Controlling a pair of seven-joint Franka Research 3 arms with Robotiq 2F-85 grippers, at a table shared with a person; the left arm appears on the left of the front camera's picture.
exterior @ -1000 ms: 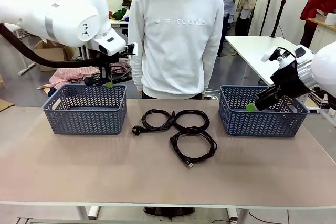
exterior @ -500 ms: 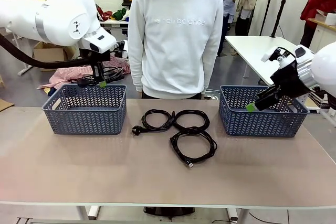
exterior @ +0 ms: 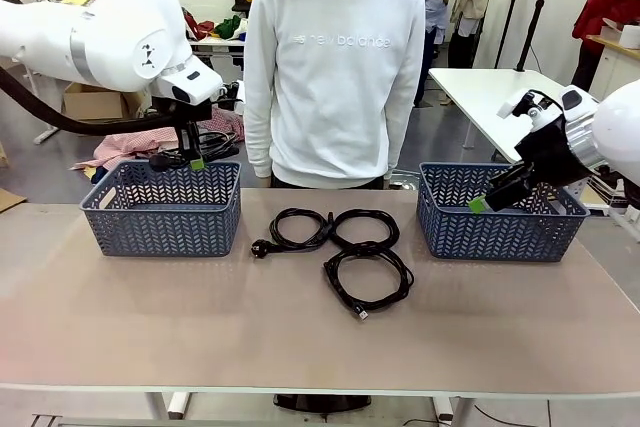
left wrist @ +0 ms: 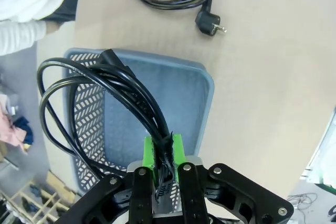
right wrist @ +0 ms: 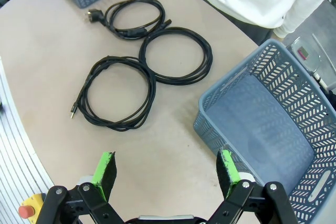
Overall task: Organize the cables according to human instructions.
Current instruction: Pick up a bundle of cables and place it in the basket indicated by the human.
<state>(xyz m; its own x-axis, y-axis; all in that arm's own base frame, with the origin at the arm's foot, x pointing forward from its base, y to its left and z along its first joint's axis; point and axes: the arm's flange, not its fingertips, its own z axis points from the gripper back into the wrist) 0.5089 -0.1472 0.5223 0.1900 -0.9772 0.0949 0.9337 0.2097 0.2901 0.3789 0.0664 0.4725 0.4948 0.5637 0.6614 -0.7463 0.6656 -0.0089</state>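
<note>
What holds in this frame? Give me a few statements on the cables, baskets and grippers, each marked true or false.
1. The left gripper is shut on a coiled cable over the left basket. True.
2. The right gripper holds a cable. False: its jaws stand open with nothing between them.
3. Three coiled cables lie on the table between the two baskets. True.
4. The right basket has a cable in it. False: the right wrist view shows its floor bare.
</note>
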